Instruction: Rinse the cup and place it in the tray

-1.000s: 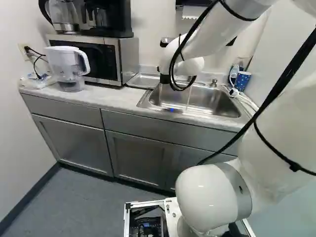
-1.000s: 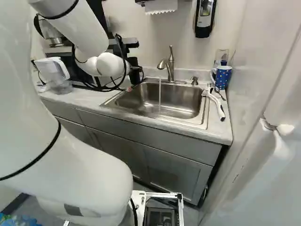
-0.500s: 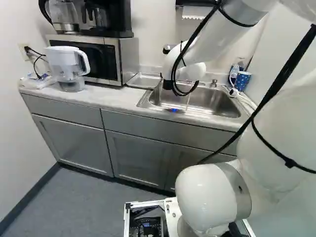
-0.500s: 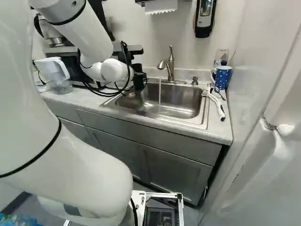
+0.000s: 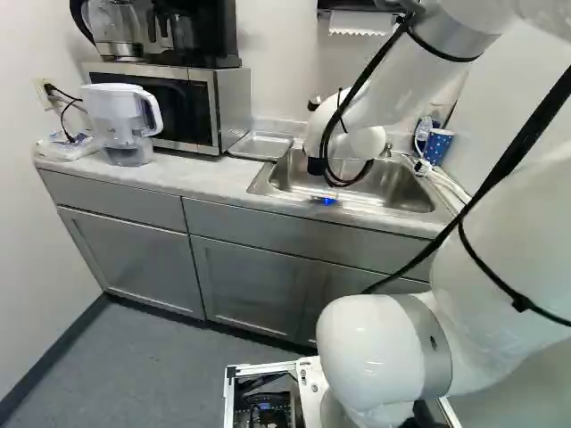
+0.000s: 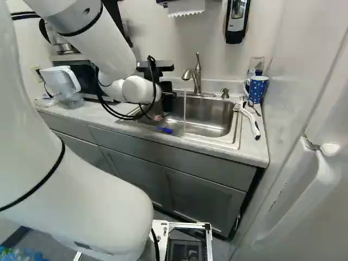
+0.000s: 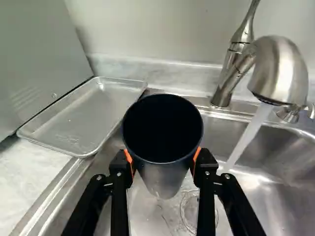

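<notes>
Your jaws grip the dark cup over the sink; ahead, the tray lies to one side, the running faucet to the other.

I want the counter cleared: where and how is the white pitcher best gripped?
Likely the pitcher is best taken by its handle, from the side toward the sink: the handle loops out that way, leaving an opening for a finger.

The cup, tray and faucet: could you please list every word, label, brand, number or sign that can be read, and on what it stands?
None can be read.
Tray: faint marks, too faint to tell whether they are lettering.
Cup: no readable text.
Faucet: no readable text.
</notes>
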Robot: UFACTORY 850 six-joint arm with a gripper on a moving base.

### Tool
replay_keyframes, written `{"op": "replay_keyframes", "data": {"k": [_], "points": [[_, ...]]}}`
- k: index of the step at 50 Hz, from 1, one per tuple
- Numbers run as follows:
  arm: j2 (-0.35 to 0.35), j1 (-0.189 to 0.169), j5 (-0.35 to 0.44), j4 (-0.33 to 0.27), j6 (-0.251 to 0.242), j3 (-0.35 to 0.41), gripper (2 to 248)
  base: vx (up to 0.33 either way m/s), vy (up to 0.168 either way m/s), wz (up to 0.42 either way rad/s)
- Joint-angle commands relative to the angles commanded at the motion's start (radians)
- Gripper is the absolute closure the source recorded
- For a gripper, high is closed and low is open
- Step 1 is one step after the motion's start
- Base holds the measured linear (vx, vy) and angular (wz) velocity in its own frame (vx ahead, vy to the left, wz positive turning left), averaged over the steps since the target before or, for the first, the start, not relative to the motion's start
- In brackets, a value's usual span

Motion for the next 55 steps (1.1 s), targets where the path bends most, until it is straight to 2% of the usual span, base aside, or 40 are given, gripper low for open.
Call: {"op": "replay_keyframes", "data": {"k": [29, 55], "points": [[-0.037, -0.104, 0.0, 0.0, 0.0, 0.034, 126, 0.0, 0.0, 0.0], [-0.089, -0.135, 0.0, 0.0, 0.0, -0.006, 126, 0.0, 0.0, 0.0]]}}
